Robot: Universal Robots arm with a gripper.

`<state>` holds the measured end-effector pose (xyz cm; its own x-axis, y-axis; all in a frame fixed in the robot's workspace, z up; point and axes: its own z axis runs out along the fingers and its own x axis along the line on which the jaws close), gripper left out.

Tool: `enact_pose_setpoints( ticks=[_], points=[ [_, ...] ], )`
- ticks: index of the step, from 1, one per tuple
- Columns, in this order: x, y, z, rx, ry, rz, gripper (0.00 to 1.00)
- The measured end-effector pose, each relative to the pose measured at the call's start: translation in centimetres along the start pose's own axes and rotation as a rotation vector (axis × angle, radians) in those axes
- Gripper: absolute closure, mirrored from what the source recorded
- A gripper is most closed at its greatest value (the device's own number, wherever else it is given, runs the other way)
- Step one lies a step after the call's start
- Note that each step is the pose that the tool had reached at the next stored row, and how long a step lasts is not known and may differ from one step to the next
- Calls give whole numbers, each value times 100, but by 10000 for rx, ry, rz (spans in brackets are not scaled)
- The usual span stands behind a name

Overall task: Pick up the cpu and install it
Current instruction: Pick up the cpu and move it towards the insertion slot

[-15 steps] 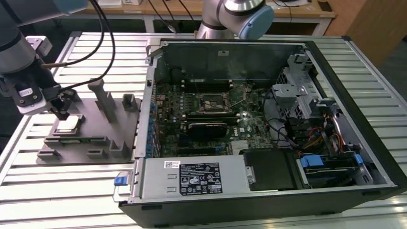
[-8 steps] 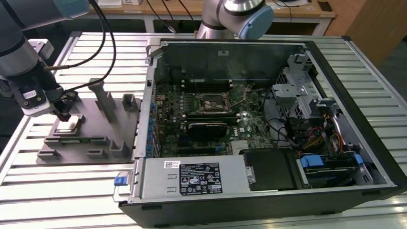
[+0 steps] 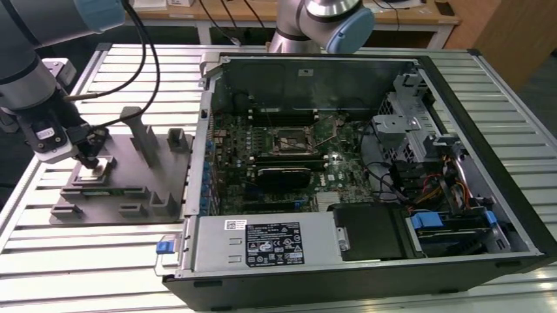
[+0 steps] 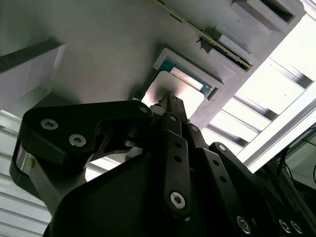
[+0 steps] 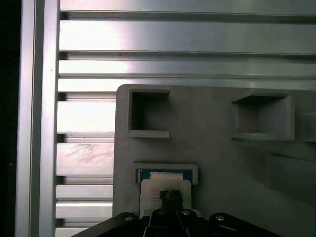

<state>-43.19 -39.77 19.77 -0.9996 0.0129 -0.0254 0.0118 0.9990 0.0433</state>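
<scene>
The cpu (image 5: 154,189) lies flat in a square recess of the grey holder (image 3: 130,177) on the slatted surface (image 3: 78,274), beside the open computer case (image 3: 314,68), with the tool (image 5: 170,196) directly above it, fingertips drawn together.

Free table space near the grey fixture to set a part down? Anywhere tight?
Bare slatted table in front of the grey fixture, at the exterior view's lower left; another strip beyond it, crossed by cables. Crowded: inside the open computer case, and the fixture corner where the tool sits over the cpu.
</scene>
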Motion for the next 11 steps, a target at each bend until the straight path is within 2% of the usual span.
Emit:
enact_pose_setpoints(
  ticks=[3, 11],
  points=[
    [1, -1, 23, 0, 1, 0, 89],
    [1, -1, 25, 1, 1, 0, 89]
  ],
)
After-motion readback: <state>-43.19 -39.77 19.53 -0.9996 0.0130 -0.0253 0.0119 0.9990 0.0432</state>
